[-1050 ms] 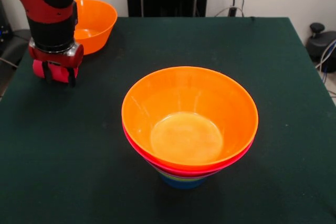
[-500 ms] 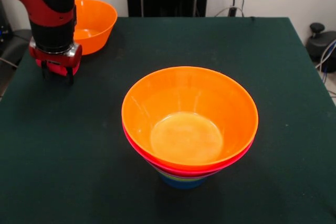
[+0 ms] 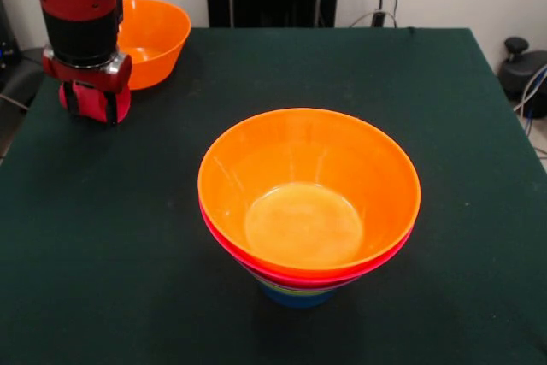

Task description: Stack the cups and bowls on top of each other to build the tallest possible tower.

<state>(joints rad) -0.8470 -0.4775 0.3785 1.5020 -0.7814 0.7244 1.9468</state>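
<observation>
Where the green table (image 3: 444,126) fills your view, you see the tower (image 3: 308,211) standing near its middle, a little toward the near edge; its top is a large orange bowl (image 3: 308,185), mouth up, nested in a pink bowl (image 3: 224,239) whose rim shows just under it; thinner coloured rims show below that, and a small blue base (image 3: 295,298) touches the cloth. You find a second orange bowl (image 3: 158,36) upright at the far left corner, well apart from the tower. Your gripper (image 3: 92,107) hangs at the left side of the table, just in front of that corner bowl and slightly overlapping it in the picture; the dark fingers (image 3: 110,107) pinch a red cup (image 3: 90,100) between them, with red showing on either side of them; you cannot tell whether the cup touches the cloth or hangs just above it. You see only one view, so depth between gripper and corner bowl stays uncertain.
</observation>
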